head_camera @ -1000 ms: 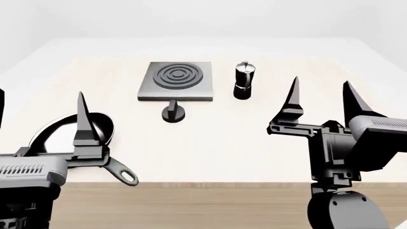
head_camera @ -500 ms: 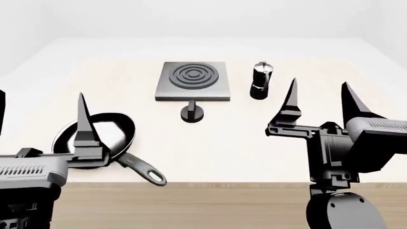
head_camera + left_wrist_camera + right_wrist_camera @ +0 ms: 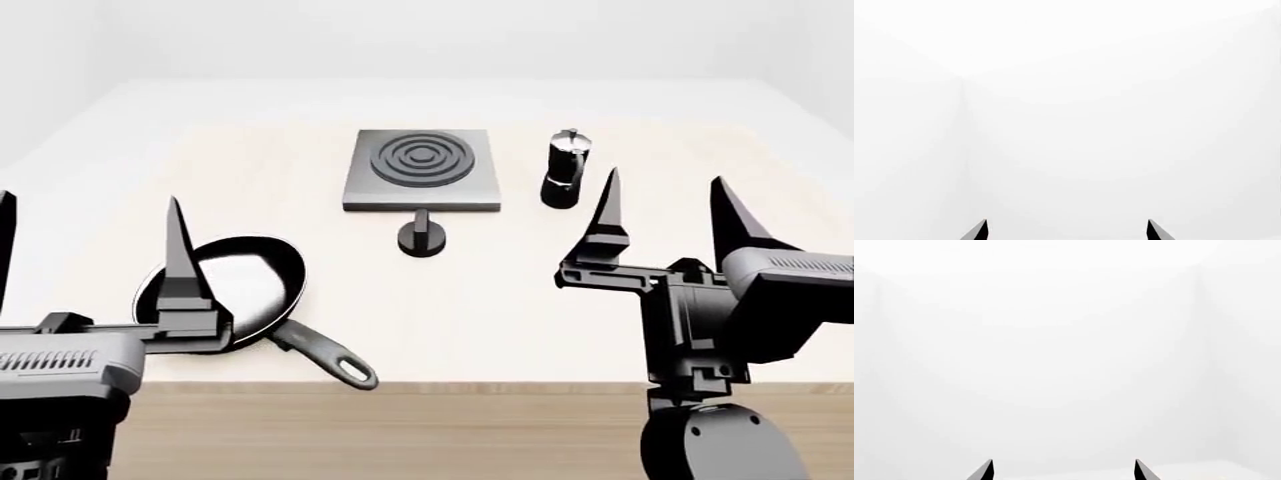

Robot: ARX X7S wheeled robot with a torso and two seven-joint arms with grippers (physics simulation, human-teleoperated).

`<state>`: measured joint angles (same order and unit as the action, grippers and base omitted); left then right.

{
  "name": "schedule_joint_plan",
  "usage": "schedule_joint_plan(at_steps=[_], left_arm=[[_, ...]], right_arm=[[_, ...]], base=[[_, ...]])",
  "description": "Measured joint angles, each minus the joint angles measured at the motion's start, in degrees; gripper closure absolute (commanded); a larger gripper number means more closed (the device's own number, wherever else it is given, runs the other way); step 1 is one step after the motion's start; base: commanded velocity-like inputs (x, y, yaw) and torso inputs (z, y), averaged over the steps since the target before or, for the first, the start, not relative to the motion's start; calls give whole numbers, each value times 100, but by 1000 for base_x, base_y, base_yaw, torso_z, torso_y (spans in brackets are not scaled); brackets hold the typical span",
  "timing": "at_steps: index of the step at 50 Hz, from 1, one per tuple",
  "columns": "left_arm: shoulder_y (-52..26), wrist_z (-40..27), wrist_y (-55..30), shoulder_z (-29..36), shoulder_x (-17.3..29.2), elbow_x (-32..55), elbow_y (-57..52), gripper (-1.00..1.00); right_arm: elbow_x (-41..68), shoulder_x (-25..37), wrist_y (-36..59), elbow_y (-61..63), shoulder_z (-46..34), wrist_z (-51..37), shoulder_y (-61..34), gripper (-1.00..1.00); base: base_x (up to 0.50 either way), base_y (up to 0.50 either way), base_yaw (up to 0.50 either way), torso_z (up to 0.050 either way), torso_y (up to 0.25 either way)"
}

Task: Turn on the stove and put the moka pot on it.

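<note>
The stove, a flat grey square hotplate with ring burner, lies at the table's far middle. Its round black knob stands just in front of it. To the stove's right the moka pot stands upright, black with a silver lid. My right gripper is held up open near the table's front right, well short of the pot. My left gripper is open too, raised at the front left. Both wrist views show only fingertips against white walls.
A black frying pan with a long handle lies at the front left, partly behind my left gripper. The light wooden table ends in a front edge just before my arms.
The head view has shifted: stove, knob, pot and pan all slid rightward in the picture. Both grippers keep their places and stay open.
</note>
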<state>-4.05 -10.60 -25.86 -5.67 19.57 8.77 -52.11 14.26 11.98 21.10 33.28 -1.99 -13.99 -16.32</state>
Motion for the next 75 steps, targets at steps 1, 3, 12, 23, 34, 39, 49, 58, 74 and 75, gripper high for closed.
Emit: schedule_joint_plan(at_steps=[1, 3, 12, 23, 34, 39, 49, 58, 74, 75], left_arm=[[0, -2, 2, 3, 1, 2, 1, -100], [2, -6, 8, 10, 4, 6, 2, -100], [25, -22, 70, 25, 12, 22, 27, -100], [41, -43, 83, 30, 36, 57, 21, -100], [42, -64, 97, 43, 59, 86, 31, -100], [47, -75, 101, 46, 68, 100, 28, -100], [35, -94, 85, 55, 90, 143, 6, -100], [15, -112, 58, 72, 118, 170, -14, -100], [31, -134, 103, 84, 153, 212, 9, -100], [33, -135, 106, 84, 155, 215, 11, -100]], right_arm=[[8, 4, -4, -5, -2, -5, 0, -100], [21, 12, -9, -14, -7, -15, 1, -100], [63, 54, -21, -27, -46, -65, 11, -100], [96, 102, -23, -19, -97, -126, 9, -100], [130, 140, -27, -16, -126, -170, 1, -100], [143, 153, -34, -17, -138, -186, 0, -100], [172, 186, -36, 1, -154, -215, -1, -100], [187, 208, -49, -7, -178, -237, -5, -100], [217, 248, -40, 7, -221, -283, -21, -100], [218, 251, -41, 7, -224, -286, -21, -100]], base=[[0, 0, 0, 0, 0], [0, 0, 0, 0, 0], [21, 0, 0, 0, 0], [151, 0, 0, 0, 0], [152, 0, 0, 0, 0], [153, 0, 0, 0, 0], [155, 0, 0, 0, 0], [154, 0, 0, 0, 0], [154, 0, 0, 0, 0], [156, 0, 0, 0, 0]])
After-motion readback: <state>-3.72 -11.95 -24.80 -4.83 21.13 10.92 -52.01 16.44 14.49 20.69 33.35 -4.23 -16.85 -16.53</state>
